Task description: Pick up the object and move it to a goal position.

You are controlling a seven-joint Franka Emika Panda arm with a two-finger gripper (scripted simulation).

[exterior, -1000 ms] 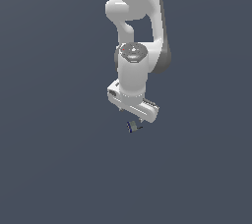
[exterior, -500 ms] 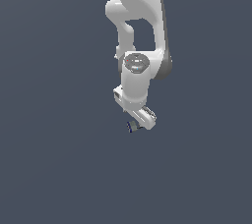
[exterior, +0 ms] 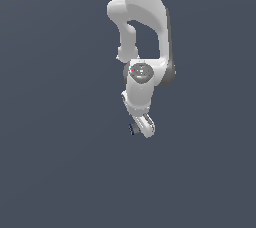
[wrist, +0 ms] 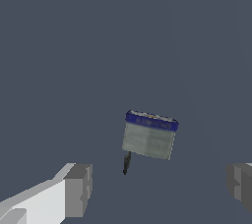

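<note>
Your gripper (wrist: 157, 188) is spread wide, both pads (wrist: 78, 188) standing well apart and clamping nothing. In the wrist view the object (wrist: 149, 134) sits between them but further off, free of either pad: a grey block with a dark blue band along one edge and a thin dark stem poking out beside it. In the exterior view you find the same piece (exterior: 134, 129) low in the centre of the frame, just beside the fingertips of the gripper (exterior: 145, 127) on their left.

Over the last second your wrist has turned: the hand that showed broadside now shows nearly edge-on, and it sits a little lower. That reads as alignment for a grasp, so pickup is not yet done, and no goal marker is visible.
</note>
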